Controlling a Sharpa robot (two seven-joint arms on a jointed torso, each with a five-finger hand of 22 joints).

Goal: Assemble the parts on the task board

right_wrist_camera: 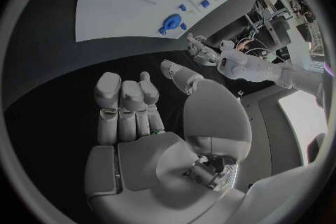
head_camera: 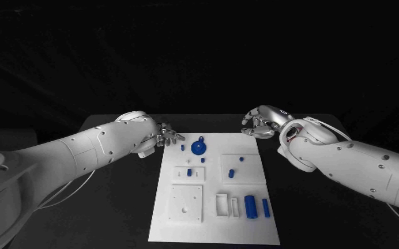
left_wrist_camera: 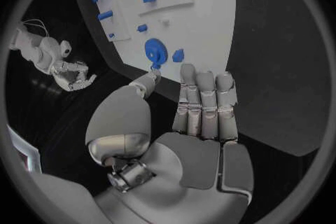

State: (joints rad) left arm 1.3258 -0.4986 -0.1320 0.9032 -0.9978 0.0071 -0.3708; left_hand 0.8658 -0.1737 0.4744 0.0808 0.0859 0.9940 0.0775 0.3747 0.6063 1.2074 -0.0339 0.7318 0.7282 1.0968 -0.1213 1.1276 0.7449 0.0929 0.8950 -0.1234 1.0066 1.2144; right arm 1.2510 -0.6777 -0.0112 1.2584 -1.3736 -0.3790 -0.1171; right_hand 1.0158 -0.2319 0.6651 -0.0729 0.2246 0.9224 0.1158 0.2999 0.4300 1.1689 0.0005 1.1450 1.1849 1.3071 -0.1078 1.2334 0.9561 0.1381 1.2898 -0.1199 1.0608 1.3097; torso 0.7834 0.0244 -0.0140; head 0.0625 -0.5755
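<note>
The white task board (head_camera: 249,229) lies in the middle of the table. A round blue disc (head_camera: 199,146) and a small blue piece (head_camera: 182,146) sit near its far edge. Small blue pegs (head_camera: 232,174) stand mid-board, and longer blue cylinders (head_camera: 250,206) lie near the front right. My left hand (head_camera: 166,136) is down at the board's far left corner, fingers straight and apart, holding nothing. In the left wrist view the left hand (left_wrist_camera: 199,112) is just short of the disc (left_wrist_camera: 154,51). My right hand (head_camera: 262,123) is off the far right corner, empty; its fingers (right_wrist_camera: 122,106) extend toward the board (right_wrist_camera: 119,5).
Black table (head_camera: 316,214) surrounds the board on all sides. White raised blocks (head_camera: 187,203) and slots sit on the board's front half. My white forearms reach in from both sides, level with the board's far half.
</note>
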